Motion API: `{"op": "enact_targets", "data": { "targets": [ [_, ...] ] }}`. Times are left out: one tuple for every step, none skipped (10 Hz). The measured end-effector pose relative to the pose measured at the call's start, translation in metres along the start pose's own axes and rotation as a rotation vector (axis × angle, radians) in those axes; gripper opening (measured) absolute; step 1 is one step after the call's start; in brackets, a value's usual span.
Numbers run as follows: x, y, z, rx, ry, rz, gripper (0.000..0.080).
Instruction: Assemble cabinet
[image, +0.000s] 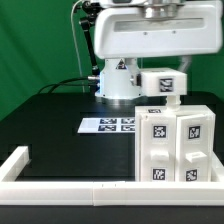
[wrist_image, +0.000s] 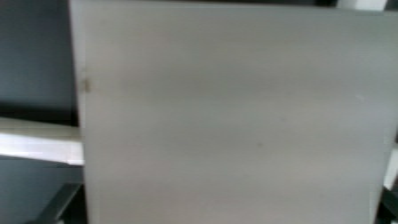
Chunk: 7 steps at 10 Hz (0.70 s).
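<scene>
Black table | arm reaching forward above cabinet | claw hidden, opening cannot be told

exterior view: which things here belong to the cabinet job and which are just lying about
Job: cabinet; white tagged block raised above it.
Lying about: marker board; white rail; black table.

Green backdrop behind a black table edged by a white rail.
</scene>
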<state>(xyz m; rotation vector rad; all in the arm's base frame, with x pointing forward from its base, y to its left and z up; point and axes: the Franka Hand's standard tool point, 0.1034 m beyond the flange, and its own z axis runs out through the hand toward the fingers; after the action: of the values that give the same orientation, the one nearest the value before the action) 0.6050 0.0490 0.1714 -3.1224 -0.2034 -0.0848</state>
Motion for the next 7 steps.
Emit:
{"op": "enact_targets", "data": {
  "targets": [
    [0.0069, -0.0036, 0.0018, 0.001, -0.003, -0.003, 0.056],
    [0.0115, -0.0062, 0.0062, 0.001, -0.004, -0.009, 0.056],
    [0.014, -0.0074, 0.0064, 0.001, 0.004, -0.011, 0.056],
    [0.0143, -0.0075, 0.0064, 0.0, 0.007, -0.011, 0.056],
    [0.0144, -0.008, 0.0064, 0.0, 0.007, -0.012, 0.056],
    [0.0145, -0.0098, 0.0064, 0.0, 0.007, -0.015, 0.056],
    [0.015, -0.0122, 0.0063, 0.0, 0.011, -0.013, 0.056]
  ]
}}
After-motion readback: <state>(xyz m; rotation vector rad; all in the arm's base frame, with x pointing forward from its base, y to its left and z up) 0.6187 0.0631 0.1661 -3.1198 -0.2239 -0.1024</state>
